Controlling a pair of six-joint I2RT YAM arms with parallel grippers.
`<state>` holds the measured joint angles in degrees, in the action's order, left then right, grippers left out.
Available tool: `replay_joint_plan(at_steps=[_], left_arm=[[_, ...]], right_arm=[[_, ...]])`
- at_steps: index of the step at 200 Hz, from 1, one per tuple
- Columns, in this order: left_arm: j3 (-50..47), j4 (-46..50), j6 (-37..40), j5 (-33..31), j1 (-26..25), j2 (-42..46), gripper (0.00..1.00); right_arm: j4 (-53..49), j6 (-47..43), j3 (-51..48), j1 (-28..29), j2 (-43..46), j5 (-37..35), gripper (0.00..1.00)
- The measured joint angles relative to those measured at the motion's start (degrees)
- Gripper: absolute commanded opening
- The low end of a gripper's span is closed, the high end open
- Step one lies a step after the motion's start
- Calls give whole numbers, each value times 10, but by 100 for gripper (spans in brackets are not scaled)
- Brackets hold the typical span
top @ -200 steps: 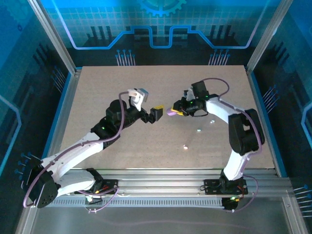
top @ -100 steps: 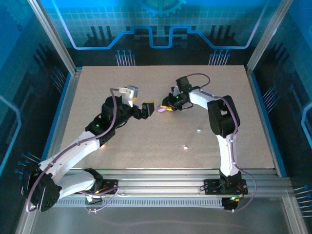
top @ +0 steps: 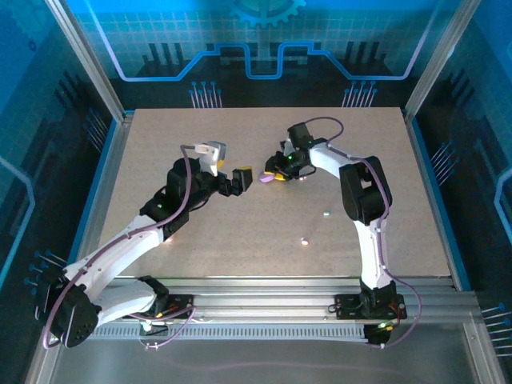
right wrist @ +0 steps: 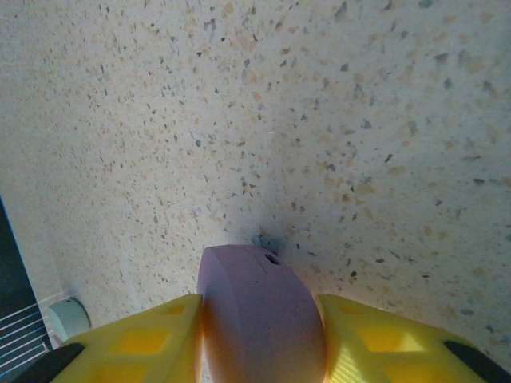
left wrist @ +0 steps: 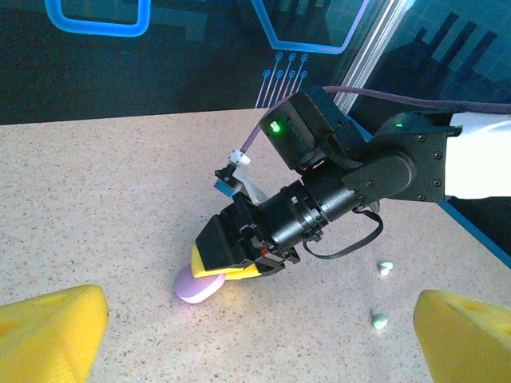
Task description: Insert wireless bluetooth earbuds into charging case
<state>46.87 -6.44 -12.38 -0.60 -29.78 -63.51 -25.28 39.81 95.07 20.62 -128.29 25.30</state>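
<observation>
A lilac pebble-shaped charging case [right wrist: 259, 311] is pinched edge-on between the yellow fingers [right wrist: 136, 345] of my right gripper [right wrist: 259, 351], its lid closed and its rim touching the table. From above, that case [top: 266, 181] sits mid-table at the tip of the right gripper [top: 274, 176]. My left gripper [top: 240, 178] faces it from the left, a short gap away, open and holding nothing; its yellow fingertips [left wrist: 48, 335] frame the case [left wrist: 196, 285] and the right gripper [left wrist: 231, 259]. Two pale earbuds [left wrist: 385, 268] [left wrist: 379, 321] lie loose on the table, apart from both grippers.
The same two earbuds [top: 326, 213] [top: 305, 241] rest on the speckled table [top: 160, 144] to the near right of the grippers. The right arm's forearm [top: 336, 160] arches over the right half. Blue walls and metal rails [top: 104, 168] ring the table.
Over the last second the right gripper carried the case left and farther back, and the left gripper drew back left. Since half a second ago almost nothing has shifted.
</observation>
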Motion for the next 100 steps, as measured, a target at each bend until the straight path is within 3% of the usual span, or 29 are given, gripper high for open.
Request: replay_joint_plan(at_steps=[79,100], left_arm=[[0,21,-23,-35,1,5,99],[0,38,-37,-59,5,11,93]], right_arm=[[-61,-31,28,0,0,-34,56],[-72,-45,36,0,3,-39,61]])
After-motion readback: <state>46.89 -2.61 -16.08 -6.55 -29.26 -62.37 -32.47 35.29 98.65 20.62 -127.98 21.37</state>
